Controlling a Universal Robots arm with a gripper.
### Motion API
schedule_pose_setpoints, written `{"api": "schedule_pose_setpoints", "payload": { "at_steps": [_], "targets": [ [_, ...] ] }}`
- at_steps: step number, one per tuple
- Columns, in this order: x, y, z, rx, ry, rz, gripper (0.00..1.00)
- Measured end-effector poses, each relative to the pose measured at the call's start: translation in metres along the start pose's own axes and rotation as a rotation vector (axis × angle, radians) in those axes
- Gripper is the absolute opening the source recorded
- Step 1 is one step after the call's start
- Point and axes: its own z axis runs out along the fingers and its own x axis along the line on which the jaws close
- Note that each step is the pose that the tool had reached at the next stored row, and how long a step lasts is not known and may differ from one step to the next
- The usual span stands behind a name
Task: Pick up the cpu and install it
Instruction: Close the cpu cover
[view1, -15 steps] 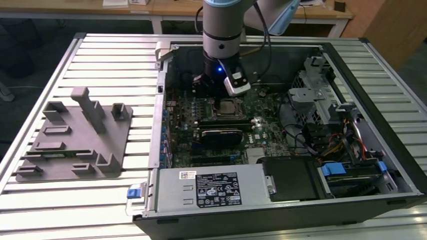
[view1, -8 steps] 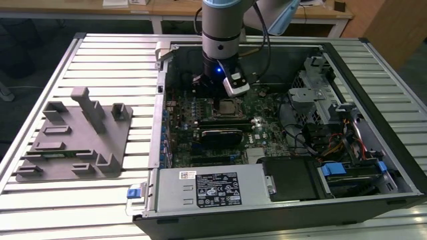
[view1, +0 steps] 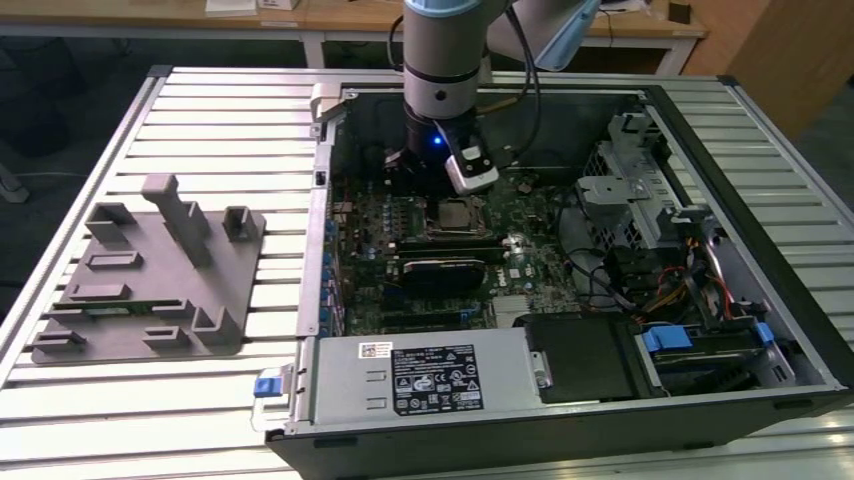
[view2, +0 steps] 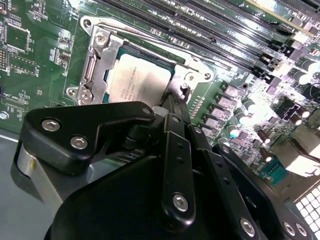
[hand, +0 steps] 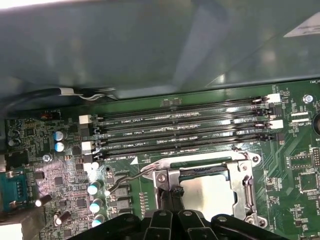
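The cpu (view2: 137, 80) lies flat in its socket on the green motherboard (view1: 521, 270), its silver-grey top showing inside a metal socket frame (view2: 95, 65). It also appears in the first wrist view as the cpu (hand: 210, 192), and in the exterior view as the cpu (view1: 457, 212). My gripper (view2: 173, 99) hangs just above one edge of the socket, seen again as the gripper (hand: 172, 194). Its fingers are shut together with nothing between them. The arm (view1: 441, 70) reaches straight down into the open computer case.
Memory slots (hand: 185, 130) run beside the socket. The case holds a power supply (view1: 400, 375), a black block (view1: 581, 355), a drive cage (view1: 627, 180) and cables (view1: 667, 290). A grey plastic fixture (view1: 147, 290) sits on the slatted table at the exterior view's left.
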Motion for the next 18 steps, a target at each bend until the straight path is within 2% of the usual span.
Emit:
{"api": "schedule_pose_setpoints", "payload": {
  "at_steps": [9, 14, 18],
  "targets": [
    [-0.0059, 0.0006, 0.0003, 0.0002, 0.0001, 0.0, 0.11],
    [-0.0062, 0.0007, 0.0002, 0.0003, 0.0001, 0.0, 0.11],
    [-0.0063, 0.0008, -0.0059, 0.0001, 0.0001, 0.0, 0.11]
  ]
}}
